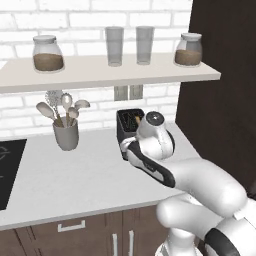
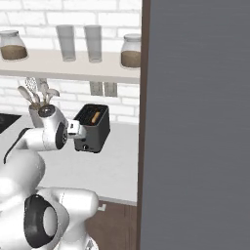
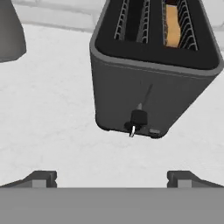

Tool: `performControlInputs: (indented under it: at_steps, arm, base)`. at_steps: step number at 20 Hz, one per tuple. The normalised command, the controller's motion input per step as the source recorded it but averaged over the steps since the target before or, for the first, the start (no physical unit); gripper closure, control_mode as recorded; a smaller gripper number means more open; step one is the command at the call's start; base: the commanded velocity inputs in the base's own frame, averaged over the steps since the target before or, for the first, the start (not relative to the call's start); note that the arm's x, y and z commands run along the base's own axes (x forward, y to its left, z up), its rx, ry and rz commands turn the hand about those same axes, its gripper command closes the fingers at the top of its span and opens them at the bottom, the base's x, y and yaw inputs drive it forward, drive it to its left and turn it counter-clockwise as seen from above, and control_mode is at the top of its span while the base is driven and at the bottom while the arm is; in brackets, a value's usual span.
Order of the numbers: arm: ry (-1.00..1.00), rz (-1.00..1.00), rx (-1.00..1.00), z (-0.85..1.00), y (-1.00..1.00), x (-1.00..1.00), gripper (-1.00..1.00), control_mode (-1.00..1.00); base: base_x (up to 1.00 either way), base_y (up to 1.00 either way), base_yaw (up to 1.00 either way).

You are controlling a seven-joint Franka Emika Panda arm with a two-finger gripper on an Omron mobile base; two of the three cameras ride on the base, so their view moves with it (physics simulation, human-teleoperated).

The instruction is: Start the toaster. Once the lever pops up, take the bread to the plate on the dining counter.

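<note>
Tool [image 3: 112, 177] spread wide, facing toaster [image 3: 148, 83] endwise; lever [image 3: 138, 119] low on front panel.

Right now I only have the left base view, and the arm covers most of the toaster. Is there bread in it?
Observer: Yes. The hand view shows one slice of bread sunk in the toaster, in the slot on that view's right.
Operator: Where is the lever?
Observer: The lever sits at the low end of its slit on the narrow front panel.
Operator: Is the gripper on it?
Observer: No. The gripper is open, its fingertips wide apart, with bare worktop between them and the toaster.
</note>
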Motion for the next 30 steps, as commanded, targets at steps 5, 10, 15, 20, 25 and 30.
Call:
performControlInputs:
  at_steps: [5,10,15,20,25,30]
  arm:
    - [0.0,-0.18,0.19,1.0,-0.28,-0.05,-1.0,-1.0]
    - [0.0,-0.19,0.04,1.0,-0.19,0.0,-1.0,-1.0]
    - [0.0,-0.11,0.0,1.0,-0.19,-0.03,-1.0,-1.0]
    - [0.0,0.0,0.0,0.58,-0.14,-0.13,-1.0,-1.0]
    - [0.01,0.0,0.0,0.0,0.0,0.0,-1.0,-1.0]
    - [0.0,0.0,0.0,0.0,0.0,0.0,-1.0,-1.0]
  base:
    - [0.0,0.0,0.0]
    - [0.0,0.0,0.0]
    - [0.0,0.0,0.0]
    - [0.0,0.0,0.0]
    - [0.0,0.0,0.0]
    - [0.0,0.0,0.0]
